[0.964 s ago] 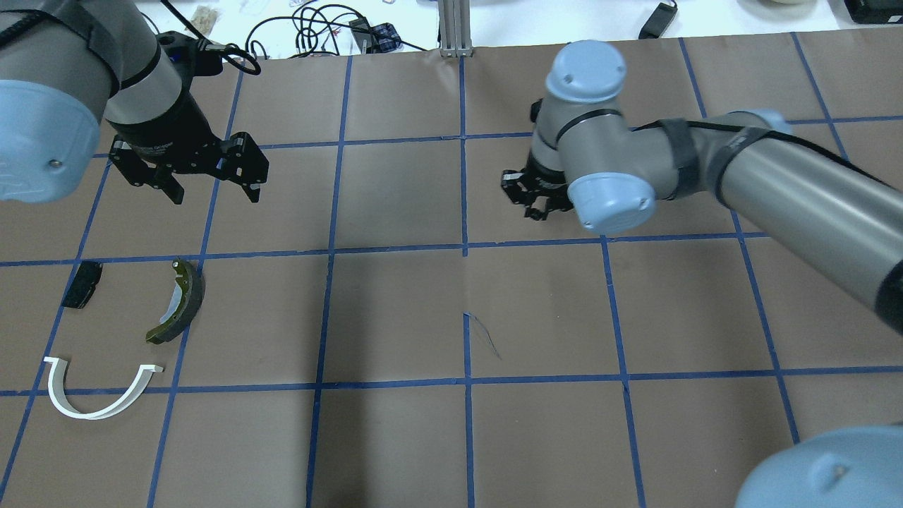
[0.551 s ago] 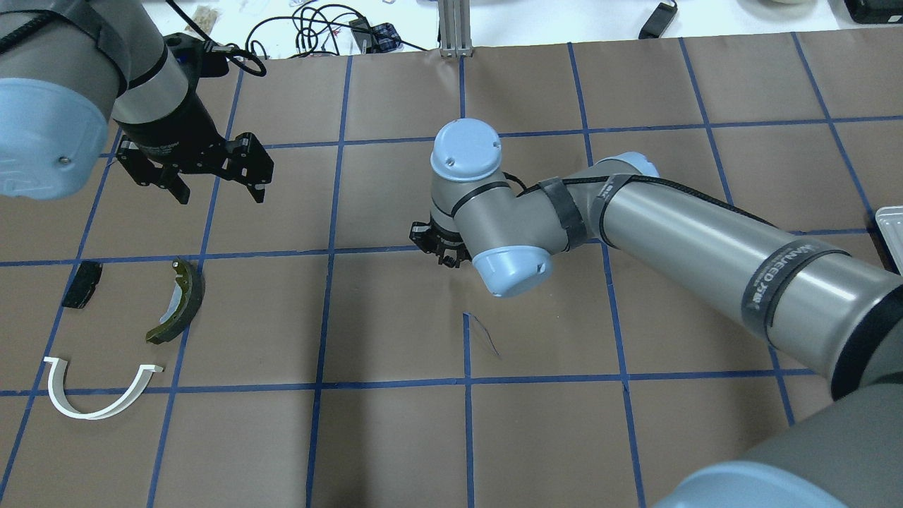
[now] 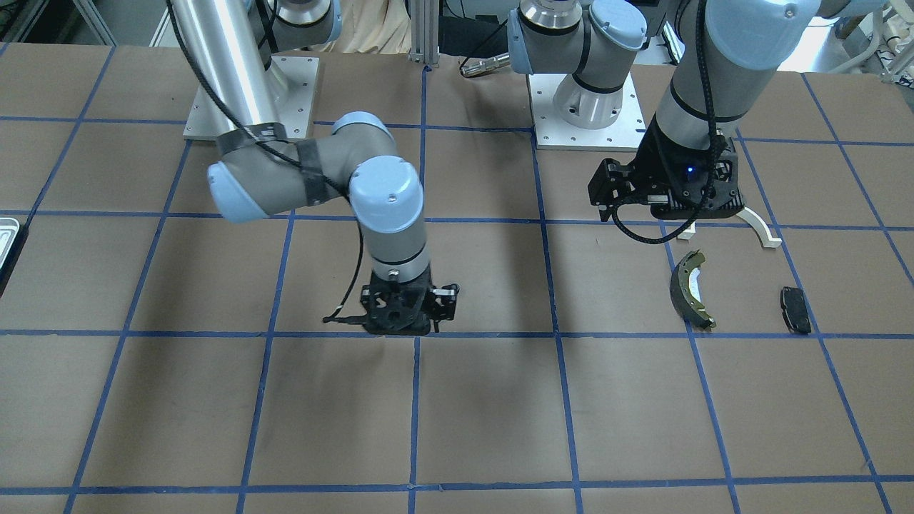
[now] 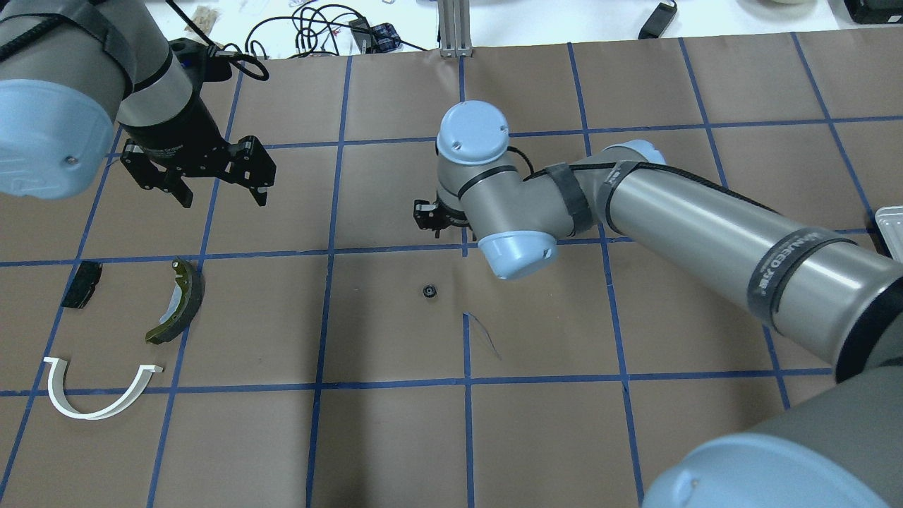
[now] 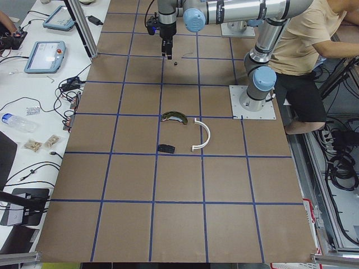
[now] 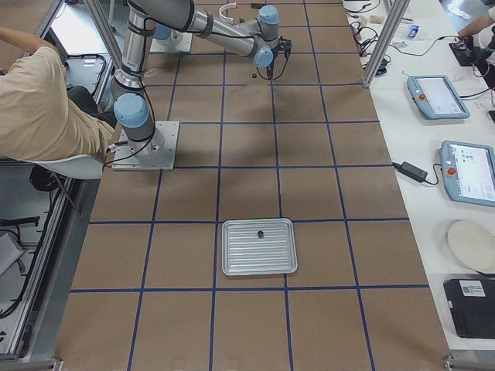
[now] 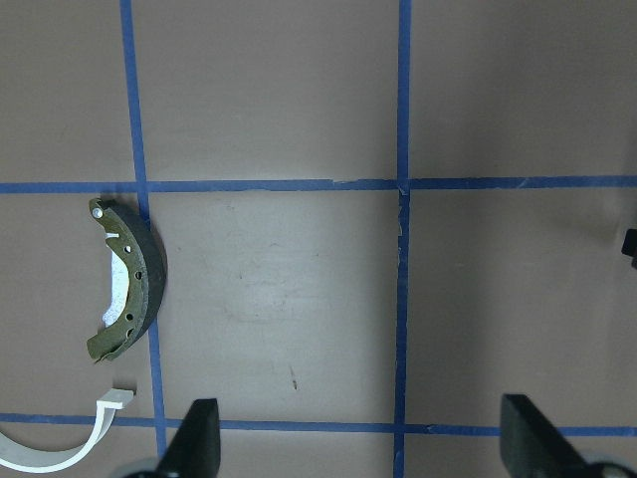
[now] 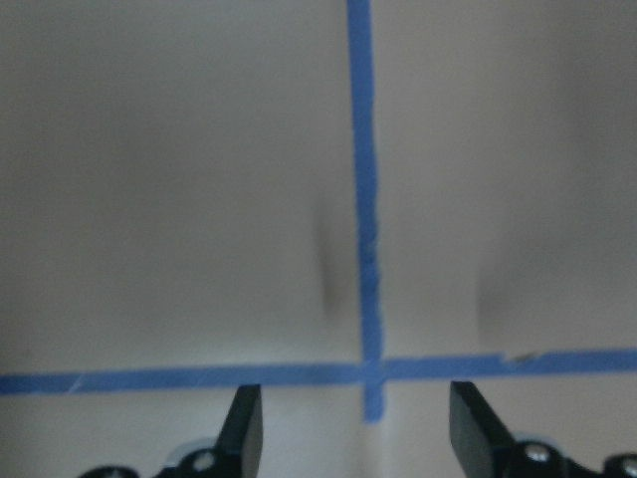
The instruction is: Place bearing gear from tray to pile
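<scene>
The job looks about half done. The gear (image 4: 428, 291) is out of the tray (image 6: 240, 255) and lies alone on the table (image 4: 395, 437), just below the centre of the overhead view, beside a blue tape line. It is touching nothing and is well apart from the pile (image 4: 192, 300) at the lower left of that view, which is made up of the shoe (image 4: 171, 324), the arch (image 4: 92, 415) and the pad (image 4: 81, 283).

The right claw (image 8: 355, 398) is spread wide and holds nothing. Its wrist view shows only bare table and tape between the fingers (image 8: 244, 428). In the overhead view it sits just above the gear in the frame, clear of it.

The left claw (image 4: 224, 197) is also wide open and empty. It hangs at the upper left of the overhead view, above the pile in the frame and well away from the gear.

I judge the gear to be parked midway, within reach of either arm. What is left is the second leg: grip the gear again, carry it toward the lower left and set it down among the shoe, arch and pad.

In the right side view a small dark thing rests in the upper middle of the tray. It is too small to tell what it is; if it is another gear, more trips may follow
</scene>
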{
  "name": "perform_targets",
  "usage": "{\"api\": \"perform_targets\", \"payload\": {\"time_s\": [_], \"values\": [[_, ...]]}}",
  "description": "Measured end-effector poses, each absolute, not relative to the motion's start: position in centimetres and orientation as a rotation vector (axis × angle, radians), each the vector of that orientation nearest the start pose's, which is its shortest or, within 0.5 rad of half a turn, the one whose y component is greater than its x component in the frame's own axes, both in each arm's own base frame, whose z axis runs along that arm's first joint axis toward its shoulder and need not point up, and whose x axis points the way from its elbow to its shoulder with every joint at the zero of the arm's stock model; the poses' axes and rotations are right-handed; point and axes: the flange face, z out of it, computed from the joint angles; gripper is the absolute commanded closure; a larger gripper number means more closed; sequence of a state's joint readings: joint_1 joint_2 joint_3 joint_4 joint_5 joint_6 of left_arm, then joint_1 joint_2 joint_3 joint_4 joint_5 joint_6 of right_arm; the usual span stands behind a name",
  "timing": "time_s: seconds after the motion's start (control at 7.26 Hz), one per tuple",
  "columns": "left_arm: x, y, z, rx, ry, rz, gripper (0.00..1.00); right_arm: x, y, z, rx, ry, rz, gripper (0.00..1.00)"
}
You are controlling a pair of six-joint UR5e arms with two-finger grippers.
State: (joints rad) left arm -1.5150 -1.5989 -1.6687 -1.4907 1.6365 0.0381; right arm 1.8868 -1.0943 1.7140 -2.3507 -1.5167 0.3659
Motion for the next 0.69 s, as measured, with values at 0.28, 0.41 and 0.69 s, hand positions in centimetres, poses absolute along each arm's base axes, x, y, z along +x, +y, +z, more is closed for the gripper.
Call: {"api": "perform_targets", "payload": {"time_s": [0.28, 0.41, 0.69], "values": [[-11.5, -51.4, 40.9, -0.021, 3.125, 0.073, 0.0, 19.1, -60.6, 26.0, 0.001, 3.076, -0.211, 0.01], [-14.1, -51.6, 38.7, -0.002, 3.151, 0.086, 0.0, 12.2, -61.6, 27.6, 0.016, 3.125, -0.224, 0.01], [-19.5, -51.4, 34.0, 0.084, 3.16, 0.113, 0.0, -1.9, -61.4, 29.7, 0.113, 3.218, -0.183, 0.02]]}}
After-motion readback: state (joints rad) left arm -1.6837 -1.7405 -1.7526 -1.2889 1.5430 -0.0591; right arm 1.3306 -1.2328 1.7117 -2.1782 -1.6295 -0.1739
